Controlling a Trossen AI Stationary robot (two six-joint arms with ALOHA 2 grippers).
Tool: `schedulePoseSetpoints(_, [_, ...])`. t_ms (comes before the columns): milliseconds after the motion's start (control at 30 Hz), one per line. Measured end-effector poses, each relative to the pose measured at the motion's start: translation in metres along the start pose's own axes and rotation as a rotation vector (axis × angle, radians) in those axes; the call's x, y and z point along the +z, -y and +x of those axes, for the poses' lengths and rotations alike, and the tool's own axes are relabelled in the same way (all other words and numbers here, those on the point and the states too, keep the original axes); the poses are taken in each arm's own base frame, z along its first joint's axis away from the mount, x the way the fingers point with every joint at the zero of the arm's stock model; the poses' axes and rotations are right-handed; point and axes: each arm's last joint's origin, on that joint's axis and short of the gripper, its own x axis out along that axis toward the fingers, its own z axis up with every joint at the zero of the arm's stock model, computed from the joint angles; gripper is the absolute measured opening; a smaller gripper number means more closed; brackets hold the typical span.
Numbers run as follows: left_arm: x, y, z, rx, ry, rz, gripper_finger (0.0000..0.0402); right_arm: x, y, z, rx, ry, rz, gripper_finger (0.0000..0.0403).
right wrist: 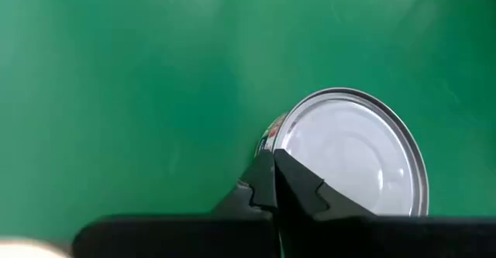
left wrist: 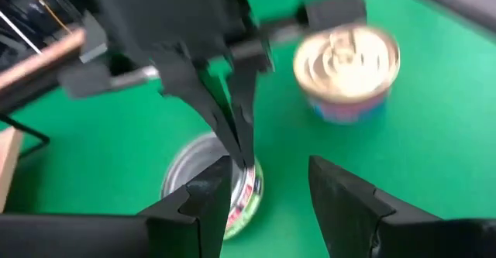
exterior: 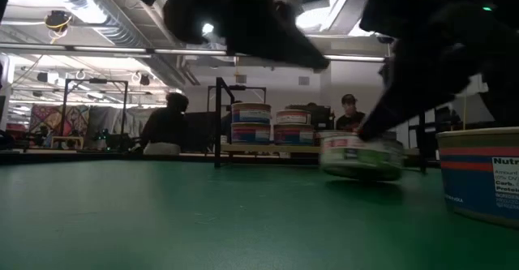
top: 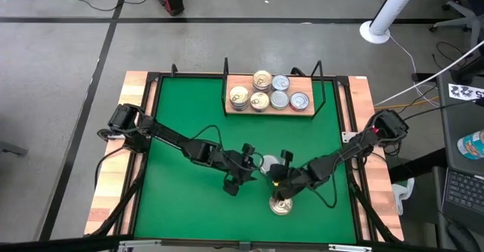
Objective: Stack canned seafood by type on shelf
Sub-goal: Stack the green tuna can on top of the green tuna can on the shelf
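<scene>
A silver-topped tin with a green label (top: pixel 268 162) is held tilted just over the green table by my right gripper. My right gripper (right wrist: pixel 273 182) is shut, with its tips at that tin's edge. My left gripper (left wrist: pixel 267 204) is open just on the tin's left. The tin lies beside one of its fingers, not between them. A gold-topped tin with a blue label (top: pixel 282 205) stands nearer the front edge. The wooden shelf (top: pixel 310 113) at the far middle carries gold-topped tins (top: pixel 239 95) on its left and silver-topped tins (top: pixel 299 100) on its right, some stacked. My right gripper holds the silver tin's rim in its shut fingertips. The fingers slant down from the table's right and near side. The tin is tipped, held up by its rim. My left gripper has one finger (left wrist: pixel 203 204) right beside that tin; whether it touches, I cannot tell.
Black wire posts (top: pixel 324 85) rise at the shelf's ends. Wooden planks (top: pixel 113 176) edge the table on the left and right. The green mat lies bare on its left half and between the grippers and the shelf. People sit in the room beyond the far edge (exterior: pixel 166 124).
</scene>
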Motion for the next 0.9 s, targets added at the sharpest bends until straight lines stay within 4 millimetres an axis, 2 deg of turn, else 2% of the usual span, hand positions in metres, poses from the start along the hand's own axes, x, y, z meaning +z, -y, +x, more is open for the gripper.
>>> schedulePoseSetpoints(200, [-0.014, 0.004, -0.001, -0.040, -0.146, 0.066, 0.0167, 0.014, 0.004, 0.006, 0.072, 0.045, 0.063, 0.0001])
schedulePoseSetpoints(333, [-0.019, 0.003, -0.002, 0.014, -0.212, 0.075, 0.0167, 0.020, 0.007, 0.008, 0.105, 0.066, 0.100, 0.0001])
schedulePoseSetpoints(767, [-0.019, 0.002, -0.002, 0.047, -0.217, 0.071, 0.0167, 0.022, 0.007, 0.009, 0.111, 0.076, 0.109, 0.0001])
schedulePoseSetpoints(900, [-0.019, 0.002, -0.002, 0.047, -0.217, 0.072, 0.0185, 0.022, 0.007, 0.009, 0.112, 0.076, 0.109, 0.0001])
